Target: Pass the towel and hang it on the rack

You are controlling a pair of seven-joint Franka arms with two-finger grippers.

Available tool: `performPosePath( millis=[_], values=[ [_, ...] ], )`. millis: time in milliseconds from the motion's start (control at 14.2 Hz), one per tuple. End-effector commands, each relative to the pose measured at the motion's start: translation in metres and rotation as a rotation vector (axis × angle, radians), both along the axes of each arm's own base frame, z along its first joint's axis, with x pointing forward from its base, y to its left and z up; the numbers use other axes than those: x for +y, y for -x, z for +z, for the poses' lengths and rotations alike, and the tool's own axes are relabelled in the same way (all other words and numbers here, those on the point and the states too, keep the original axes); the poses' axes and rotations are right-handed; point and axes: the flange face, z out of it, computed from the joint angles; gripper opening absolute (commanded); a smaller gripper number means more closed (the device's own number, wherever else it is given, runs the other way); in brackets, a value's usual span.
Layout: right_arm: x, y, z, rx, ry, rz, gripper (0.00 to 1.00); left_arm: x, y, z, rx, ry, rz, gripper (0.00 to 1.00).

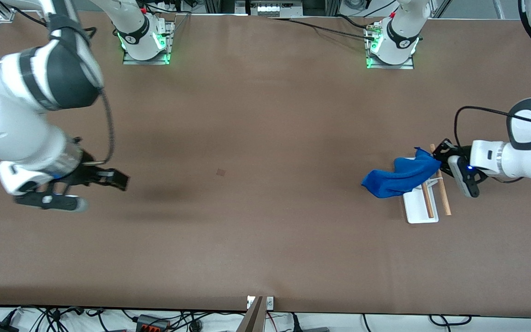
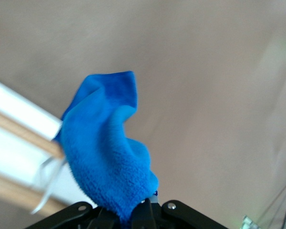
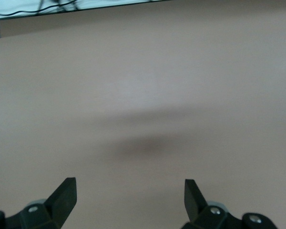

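Note:
The blue towel [image 1: 399,177] lies draped across the rack [image 1: 421,211], one end hanging down onto the table toward the right arm's end. The rack has a white tray base and two wooden rods [image 1: 442,191]. My left gripper [image 1: 435,156] is shut on the towel's upper corner, just above the rods. In the left wrist view the towel [image 2: 105,152] rises from the closed left gripper [image 2: 139,215], with a rod [image 2: 19,128] and the white tray [image 2: 16,102] beside it. My right gripper [image 1: 120,180] hangs open and empty over bare table at the right arm's end, and its wrist view shows the right gripper [image 3: 129,193] with nothing between its fingers.
A small dark mark [image 1: 221,172] sits mid-table. A metal bracket [image 1: 260,304] and cables line the table's near edge. The two arm bases [image 1: 145,41] stand along the edge farthest from the front camera.

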Motion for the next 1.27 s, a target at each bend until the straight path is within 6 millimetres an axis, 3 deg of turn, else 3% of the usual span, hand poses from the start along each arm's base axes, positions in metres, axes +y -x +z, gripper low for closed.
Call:
performPosePath(
  millis=[0, 212, 424, 706, 918, 1200],
  values=[
    [-0.059, 0.015, 0.029, 0.035, 0.048, 0.066, 1.00, 0.033, -0.016, 0.017, -0.041, -0.050, -0.017, 0.01],
    [-0.115, 0.034, 0.044, 0.048, 0.030, 0.088, 1.00, 0.052, -0.025, 0.006, -0.060, -0.077, -0.078, 0.01],
    [-0.133, 0.042, 0.054, 0.047, 0.032, 0.135, 1.00, 0.088, -0.026, -0.012, -0.062, -0.068, -0.073, 0.01],
    [-0.133, 0.064, 0.049, 0.079, 0.027, 0.128, 1.00, 0.100, -0.024, -0.021, -0.071, -0.066, -0.102, 0.01],
    [-0.134, 0.086, 0.046, 0.051, 0.026, 0.130, 1.00, 0.126, -0.018, -0.045, -0.054, -0.059, -0.071, 0.01],
    [-0.134, 0.119, 0.035, 0.036, 0.023, 0.136, 1.00, 0.140, -0.018, -0.067, -0.085, -0.041, -0.081, 0.01]
  ],
)
